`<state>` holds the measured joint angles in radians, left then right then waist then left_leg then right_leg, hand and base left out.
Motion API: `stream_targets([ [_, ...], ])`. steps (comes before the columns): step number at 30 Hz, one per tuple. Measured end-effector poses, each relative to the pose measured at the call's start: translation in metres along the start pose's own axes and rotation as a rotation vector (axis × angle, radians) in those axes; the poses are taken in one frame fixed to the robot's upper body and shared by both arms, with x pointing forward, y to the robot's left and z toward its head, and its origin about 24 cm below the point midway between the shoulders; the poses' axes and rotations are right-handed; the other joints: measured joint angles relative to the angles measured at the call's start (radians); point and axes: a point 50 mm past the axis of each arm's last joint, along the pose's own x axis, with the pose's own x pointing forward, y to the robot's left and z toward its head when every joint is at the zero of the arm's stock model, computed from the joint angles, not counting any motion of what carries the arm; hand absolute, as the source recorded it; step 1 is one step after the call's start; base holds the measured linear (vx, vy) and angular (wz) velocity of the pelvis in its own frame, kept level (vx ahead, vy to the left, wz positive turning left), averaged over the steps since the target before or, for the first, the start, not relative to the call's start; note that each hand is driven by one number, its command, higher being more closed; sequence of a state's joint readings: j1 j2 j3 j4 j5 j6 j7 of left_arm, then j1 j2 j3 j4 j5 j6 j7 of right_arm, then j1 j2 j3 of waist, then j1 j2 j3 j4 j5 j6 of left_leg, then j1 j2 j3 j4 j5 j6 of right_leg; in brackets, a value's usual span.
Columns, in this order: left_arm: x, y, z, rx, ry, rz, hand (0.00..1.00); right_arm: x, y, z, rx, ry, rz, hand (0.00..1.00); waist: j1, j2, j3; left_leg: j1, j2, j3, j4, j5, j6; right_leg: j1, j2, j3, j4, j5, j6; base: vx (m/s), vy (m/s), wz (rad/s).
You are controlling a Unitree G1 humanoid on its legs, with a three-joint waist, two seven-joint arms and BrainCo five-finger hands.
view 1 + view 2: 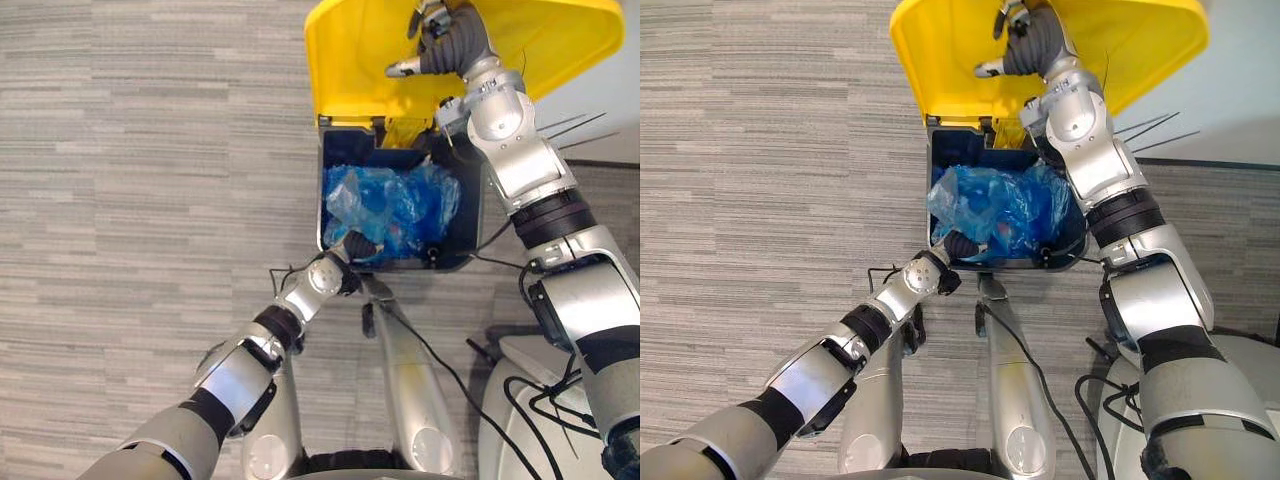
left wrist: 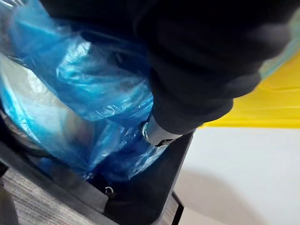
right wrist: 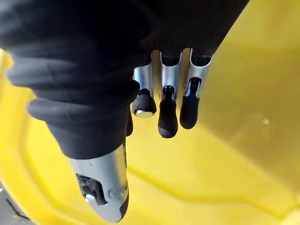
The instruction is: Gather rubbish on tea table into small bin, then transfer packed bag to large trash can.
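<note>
Left hand [image 1: 352, 247]: nearest item, reaching in from the lower left to the near rim of the can, its dark cover pressed against crumpled plastic; one silver digit [image 2: 157, 131] shows among the folds in the left wrist view, the rest hidden by the cover, so whether it grips the plastic or merely rests on it cannot be told; position suits lowering or tucking the load past the rim. Blue bag [image 1: 395, 205]: packed, translucent, bulging, lying inside the can and filling most of the opening, its top at about rim height; judged delivered, though perhaps not yet fully released. Large trash can [image 1: 455, 258]: dark body, upright on grey striped floor [image 1: 150, 200], mouth open to the camera. Yellow lid [image 1: 350, 60]: hinged at the far edge, swung up and back so that its inner face shows; it would likely drop over the opening if left unsupported. Right hand [image 1: 450, 42]: raised against the inner face of the lid, fingers [image 3: 168, 117] loosely bent and clasping nothing, thumb [image 3: 105, 187] spread aside; judged to be propping the lid so the mouth stays clear for the left arm; task judged near its end
</note>
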<state>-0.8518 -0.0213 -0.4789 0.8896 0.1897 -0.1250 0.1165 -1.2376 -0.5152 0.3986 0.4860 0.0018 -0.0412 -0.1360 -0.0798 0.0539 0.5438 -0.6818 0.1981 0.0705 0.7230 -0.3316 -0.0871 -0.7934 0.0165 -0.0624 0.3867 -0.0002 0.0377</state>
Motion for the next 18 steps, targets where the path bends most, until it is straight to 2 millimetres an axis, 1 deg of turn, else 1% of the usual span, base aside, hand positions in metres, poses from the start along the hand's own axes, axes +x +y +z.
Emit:
stream_targets([
  [1,0.001,0.001,0.001,0.013,0.005,0.016,0.0,0.0,0.002,0.005,0.005,-0.02,0.003,0.0,0.008,0.0,0.0,-0.005,0.009,0.014,0.006,-0.001,0.001,-0.006,0.0,0.0,0.004,0.0,0.0,0.0,0.0,0.0],
  [3,0.001,0.004,0.002,0.039,0.006,0.041,0.0,0.0,0.006,0.011,0.023,-0.042,0.011,0.0,0.011,-0.001,0.0,-0.008,0.012,0.019,0.012,-0.002,0.003,-0.008,-0.003,0.0,0.011,-0.001,0.0,0.0,0.0,0.0],
  [5,0.001,0.007,0.004,0.062,-0.002,0.064,0.0,-0.001,0.011,0.009,0.035,-0.039,0.017,0.0,0.012,-0.003,-0.002,-0.006,0.012,0.024,0.012,-0.002,0.003,-0.008,-0.009,-0.001,0.018,-0.002,-0.002,0.02,0.009,0.1],
  [7,0.001,0.007,0.009,0.089,-0.026,0.07,0.0,-0.004,0.011,0.007,0.04,-0.03,-0.001,0.0,0.008,-0.004,-0.002,-0.004,0.012,0.032,0.012,-0.002,0.003,-0.007,-0.02,-0.006,0.029,-0.008,-0.002,0.01,0.006,0.14],
  [8,0.002,0.008,0.013,0.097,-0.044,0.074,0.0,-0.005,0.012,0.004,0.04,-0.022,-0.006,0.0,0.009,-0.004,-0.002,0.0,0.012,0.037,0.012,-0.002,0.003,-0.004,-0.023,-0.006,0.031,-0.01,0.0,0.02,0.007,0.06],
  [11,0.0,0.008,0.015,0.101,-0.055,0.078,0.0,-0.013,0.018,-0.005,0.053,0.004,0.0,0.0,0.01,-0.007,-0.003,0.03,0.009,0.046,-0.001,-0.002,0.003,0.018,-0.03,-0.004,0.034,-0.016,0.008,0.02,0.006,0.05],
  [13,-0.002,0.007,0.016,0.095,-0.065,0.081,0.0,-0.019,0.02,-0.011,0.064,0.023,0.002,0.0,0.011,-0.009,-0.004,0.053,0.006,0.052,-0.019,0.0,0.0,0.034,-0.036,-0.004,0.034,-0.021,0.007,0.04,-0.012,0.09],
  [15,-0.004,0.008,0.02,0.092,-0.091,0.093,0.0,-0.025,0.023,-0.019,0.07,0.048,0.007,0.0,0.016,-0.009,-0.005,0.082,0.004,0.057,-0.035,0.002,-0.002,0.055,-0.038,-0.005,0.034,-0.027,0.005,0.05,-0.018,0.07],
  [17,-0.004,0.009,0.025,0.102,-0.121,0.104,0.0,-0.032,0.024,-0.028,0.077,0.081,0.005,0.0,0.015,-0.011,-0.006,0.112,-0.008,0.053,-0.061,0.009,-0.006,0.077,-0.05,-0.011,0.035,-0.037,0.001,0.05,-0.007,0.17],
  [18,-0.006,0.01,0.027,0.106,-0.139,0.107,0.0,-0.035,0.025,-0.033,0.08,0.096,0.005,0.0,0.015,-0.011,-0.006,0.125,-0.01,0.053,-0.073,0.014,-0.01,0.089,-0.056,-0.016,0.036,-0.043,0.009,0.06,-0.013,0.24],
])
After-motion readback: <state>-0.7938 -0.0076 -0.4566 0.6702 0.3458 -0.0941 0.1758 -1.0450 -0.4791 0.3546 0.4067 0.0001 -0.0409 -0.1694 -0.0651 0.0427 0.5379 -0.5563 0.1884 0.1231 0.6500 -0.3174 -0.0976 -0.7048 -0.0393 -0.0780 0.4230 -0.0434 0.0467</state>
